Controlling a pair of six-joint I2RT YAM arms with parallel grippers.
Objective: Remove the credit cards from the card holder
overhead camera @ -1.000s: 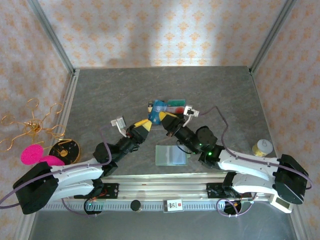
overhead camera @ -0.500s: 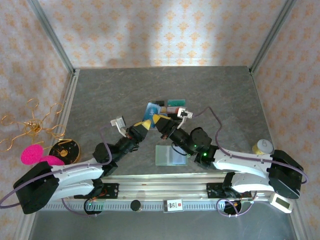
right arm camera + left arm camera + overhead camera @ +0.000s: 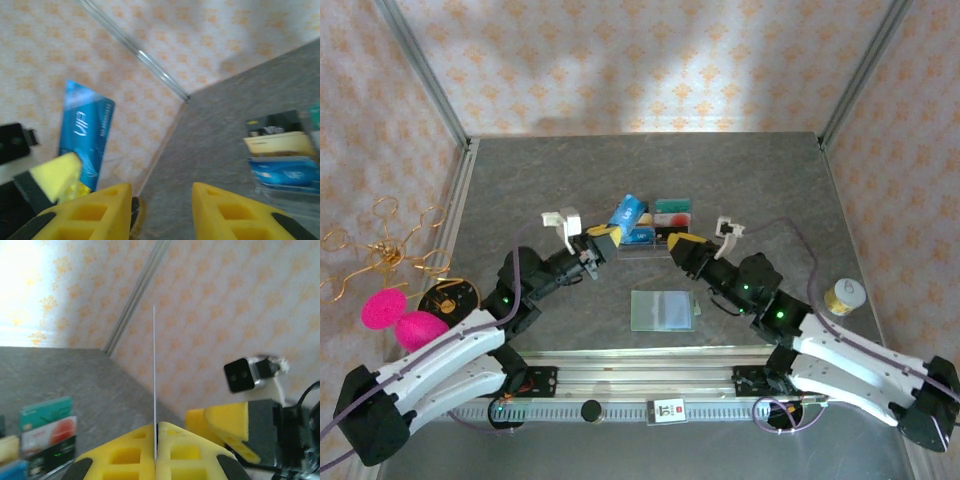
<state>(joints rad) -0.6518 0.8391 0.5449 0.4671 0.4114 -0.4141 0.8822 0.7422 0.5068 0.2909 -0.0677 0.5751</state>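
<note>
One card holder (image 3: 662, 310) on grey table (image 3: 520, 180), patterned walls (image 3: 640, 60)

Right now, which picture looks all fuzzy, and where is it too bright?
Right wrist view: fuzzy all over, the blue card smeared. Left wrist view: sharp up close, but white glare washes out the side wall at top left. Top view: crisp, with soft light patches on the back wall.

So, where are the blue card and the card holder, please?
blue card (image 3: 86, 134): right wrist view, middle of its printed face.
card holder (image 3: 662, 310): top external view, middle of its unfolded surface.
</note>
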